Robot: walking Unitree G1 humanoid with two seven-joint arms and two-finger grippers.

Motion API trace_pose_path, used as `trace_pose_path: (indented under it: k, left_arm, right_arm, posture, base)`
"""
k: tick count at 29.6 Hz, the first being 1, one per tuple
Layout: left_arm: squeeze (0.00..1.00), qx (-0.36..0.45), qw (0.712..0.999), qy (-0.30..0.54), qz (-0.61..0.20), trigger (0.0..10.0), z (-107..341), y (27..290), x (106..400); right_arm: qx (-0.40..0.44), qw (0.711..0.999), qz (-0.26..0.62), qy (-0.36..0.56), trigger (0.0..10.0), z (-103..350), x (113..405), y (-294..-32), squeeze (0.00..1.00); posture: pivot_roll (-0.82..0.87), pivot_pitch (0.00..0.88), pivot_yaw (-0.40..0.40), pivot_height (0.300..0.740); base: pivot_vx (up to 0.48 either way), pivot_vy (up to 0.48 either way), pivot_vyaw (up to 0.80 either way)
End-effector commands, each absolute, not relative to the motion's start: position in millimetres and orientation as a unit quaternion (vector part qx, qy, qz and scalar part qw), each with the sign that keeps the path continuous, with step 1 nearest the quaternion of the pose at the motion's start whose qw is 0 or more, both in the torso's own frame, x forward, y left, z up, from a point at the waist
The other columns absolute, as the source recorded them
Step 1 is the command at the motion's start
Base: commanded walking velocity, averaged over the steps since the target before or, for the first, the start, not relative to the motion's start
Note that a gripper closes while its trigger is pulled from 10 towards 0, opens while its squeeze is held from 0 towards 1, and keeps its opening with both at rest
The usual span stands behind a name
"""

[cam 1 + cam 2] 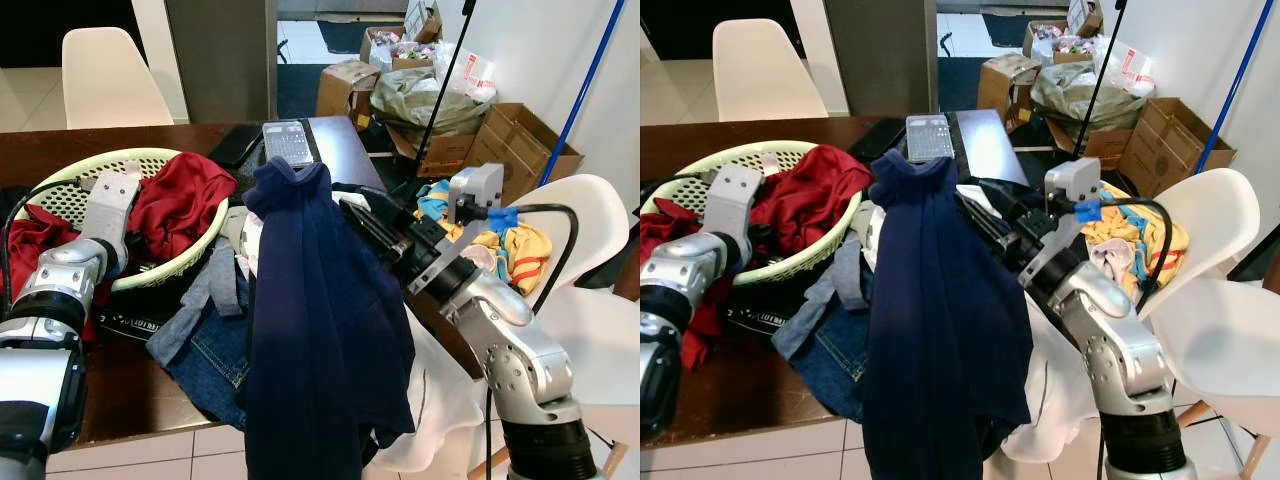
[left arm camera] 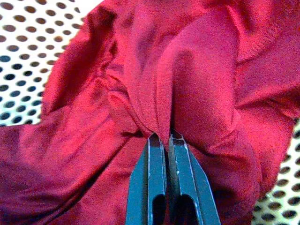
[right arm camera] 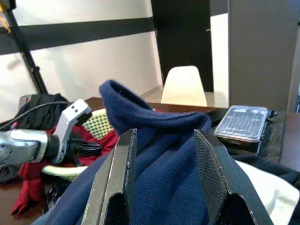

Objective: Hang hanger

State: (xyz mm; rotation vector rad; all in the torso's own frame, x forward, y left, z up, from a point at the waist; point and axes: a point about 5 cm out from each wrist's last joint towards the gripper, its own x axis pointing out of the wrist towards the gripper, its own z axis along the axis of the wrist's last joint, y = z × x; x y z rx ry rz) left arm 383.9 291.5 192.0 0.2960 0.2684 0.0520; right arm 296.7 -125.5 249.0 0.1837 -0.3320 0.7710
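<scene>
the navy shirt (image 1: 325,330) drapes limp off the table's (image 1: 120,385) front edge, collar up between the spread right gripper (image 3: 164,173). soft, slippery; best held at the collar. left gripper (image 2: 165,140) pinches red cloth (image 2: 187,70) in the basket (image 1: 60,195).

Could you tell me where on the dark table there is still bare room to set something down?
Bare wood shows on the table behind the green basket, toward the white chair, and near its front edge left of the jeans. The middle is crowded: jeans, navy shirt and clear plastic case.
</scene>
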Motion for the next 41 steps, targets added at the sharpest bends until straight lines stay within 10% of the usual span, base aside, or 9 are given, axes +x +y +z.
trace_pose_path:
  k: [1,13,15,17,19,24,41]
  left_arm:
    - [0.00,0.152,0.982,0.102,0.055,0.0,211,303,384]
    - [0.00,0.186,0.948,-0.219,0.136,0.0,363,271,389]
    - [0.00,0.158,0.871,-0.460,0.067,0.0,450,218,354]
    - [0.00,0.158,0.871,-0.460,0.067,0.0,450,218,354]
    - [0.00,0.140,0.761,-0.633,-0.015,0.0,505,168,303]
    - [0.00,0.107,0.708,-0.695,-0.067,0.0,528,141,275]
    - [0.00,0.071,0.706,-0.700,-0.073,0.0,535,139,270]
  right_arm:
    - [0.099,0.915,0.352,-0.172,10.0,251,300,-132,0.00]
    - [0.140,0.919,0.308,-0.201,10.0,262,305,-143,0.00]
    - [0.155,0.922,0.283,-0.213,10.0,265,308,-147,0.00]
    - [0.155,0.922,0.283,-0.213,10.0,265,308,-147,0.00]
    - [0.176,0.924,0.247,-0.234,10.0,270,312,-153,0.00]
    - [0.194,0.927,0.205,-0.248,10.0,271,315,-161,0.00]
    - [0.210,0.927,0.178,-0.254,10.0,272,315,-168,0.00]
  posture:
    - [0.05,0.151,-0.025,0.740]
    - [0.05,0.148,-0.017,0.740]
    - [0.05,0.135,-0.013,0.740]
    - [0.05,0.135,-0.013,0.740]
    - [0.06,0.129,-0.003,0.740]
    - [0.06,0.119,0.011,0.740]
    - [0.05,0.113,0.019,0.740]
  base:
    - [0.000,0.000,0.00]
    - [0.000,0.000,0.00]
    - [0.000,0.000,0.00]
    - [0.000,0.000,0.00]
    - [0.000,0.000,0.00]
    - [0.000,0.000,0.00]
    - [0.000,0.000,-0.52]
